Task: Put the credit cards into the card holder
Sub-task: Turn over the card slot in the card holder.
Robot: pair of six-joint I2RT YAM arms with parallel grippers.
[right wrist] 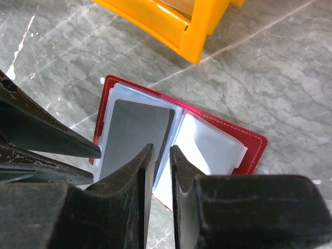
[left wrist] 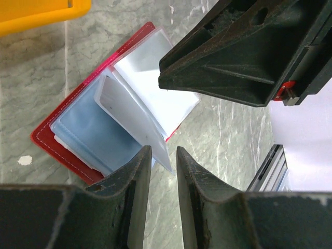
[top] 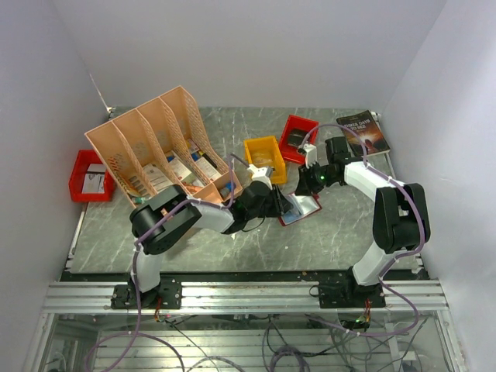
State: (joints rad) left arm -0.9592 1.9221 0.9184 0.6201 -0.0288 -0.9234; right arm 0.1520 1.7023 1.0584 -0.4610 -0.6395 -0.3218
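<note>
Stitching in pale thread is seen along the red, leather-like rim of the card holder (top: 301,209), which is laid open with its inside up on the grey marbled counter (top: 341,232), a little right of the middle and well apart from every edge, just on the near side of the yellow bin (top: 265,157). Cloudy clear pockets are shown on both halves. A pale blue face is seen through the pocket on one half, and a greyish card (right wrist: 136,135) is seen behind plastic on the half nearer the left gripper (left wrist: 163,151). One clear leaf (left wrist: 129,111) is raised from the fold and stands tilted. The long axis of the opened holder is laid on a diagonal, from the near left towards the far right corner of the counter. The left gripper's fingers are drawn nearly together with a narrow slot between, into which the corner of the raised leaf reaches; whether it is pinched cannot be told. The right gripper (right wrist: 162,150) is held over the fold, its fingers likewise almost together, and a grip cannot be told. Pale lettering on the dark book (top: 364,132) at the far right corner is too small to be read.
</note>
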